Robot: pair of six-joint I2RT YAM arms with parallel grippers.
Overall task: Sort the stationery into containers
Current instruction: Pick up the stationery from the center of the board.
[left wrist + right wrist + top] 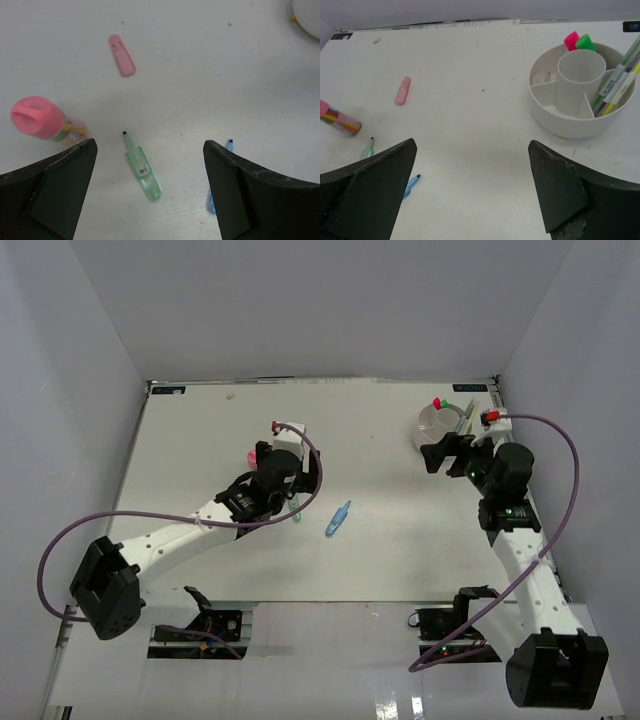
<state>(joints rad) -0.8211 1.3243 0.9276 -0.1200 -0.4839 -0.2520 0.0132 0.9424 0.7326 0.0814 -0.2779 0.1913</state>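
Note:
The low round white tub [555, 122] stands at the back right of the table, also seen in the top view [436, 422]. It holds pink and green caps [578, 41] and several pens [615, 84] in its compartments. Loose on the table lie a pink eraser [122, 62], a pink-capped clear tube of coloured sticks, a green pen [142, 167] and a blue pen [338, 518]. My left gripper [150, 145] hangs open above the green pen [297, 508]. My right gripper [472, 145] is open with nothing between its fingers, just left of and in front of the tub.
White walls enclose the table on the left, back and right. Purple cables loop from both arms. The blue pen [229, 145] is partly hidden behind my left gripper's right finger. A rim of the tub [307, 20] shows at the far right of the left wrist view.

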